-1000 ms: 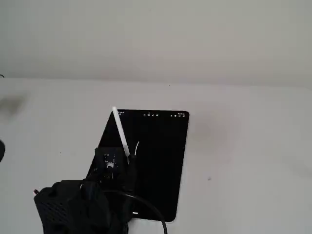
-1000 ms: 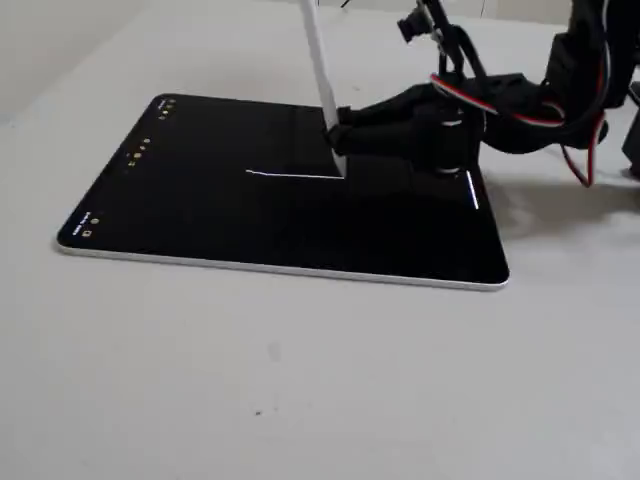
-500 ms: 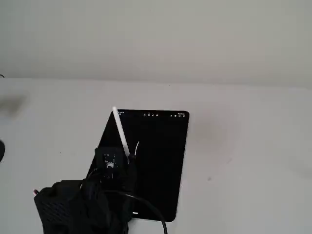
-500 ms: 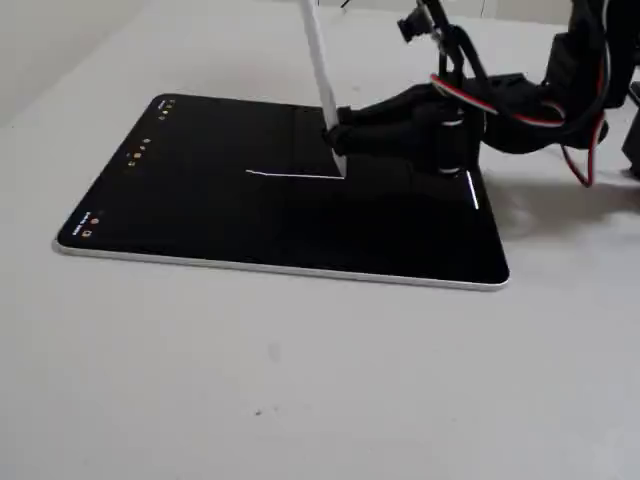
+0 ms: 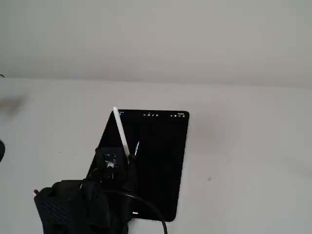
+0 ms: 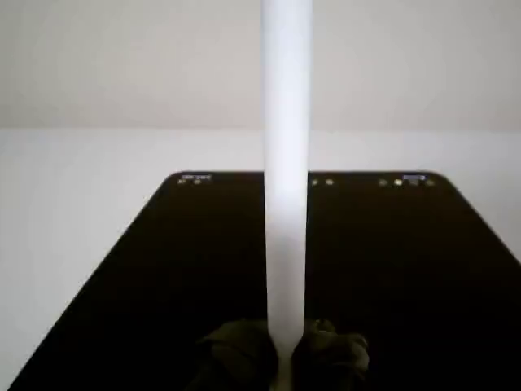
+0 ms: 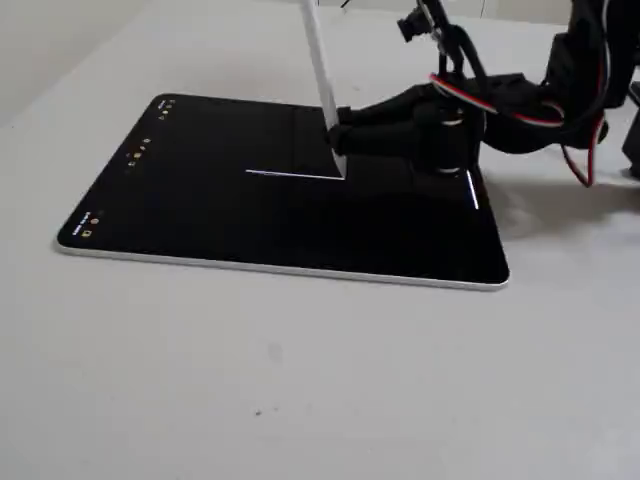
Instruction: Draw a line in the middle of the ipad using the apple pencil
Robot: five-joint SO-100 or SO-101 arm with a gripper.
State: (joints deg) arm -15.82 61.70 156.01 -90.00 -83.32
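A black iPad [image 5: 156, 161] lies flat on the white table, its screen dark with small toolbar icons along the far edge. My gripper [image 7: 340, 140] is shut on a white Apple Pencil [image 7: 322, 70], low on its shaft. The pencil stands steeply, its tip touching the screen near the middle. A thin white drawn line [image 7: 290, 175] runs on the screen from the tip away toward the toolbar end. In the wrist view the pencil [image 6: 286, 163] rises up the centre between my dark fingers [image 6: 240, 354], over the iPad [image 6: 146, 277]. In a fixed view the pencil [image 5: 121, 131] leans toward the iPad's far left corner.
The black arm body [image 5: 73, 204] with its cable sits at the iPad's near left corner. Red and white wires [image 7: 520, 110] hang along the arm. The white table [image 7: 300, 380] surrounds the iPad, and a plain wall [image 5: 156, 39] stands behind.
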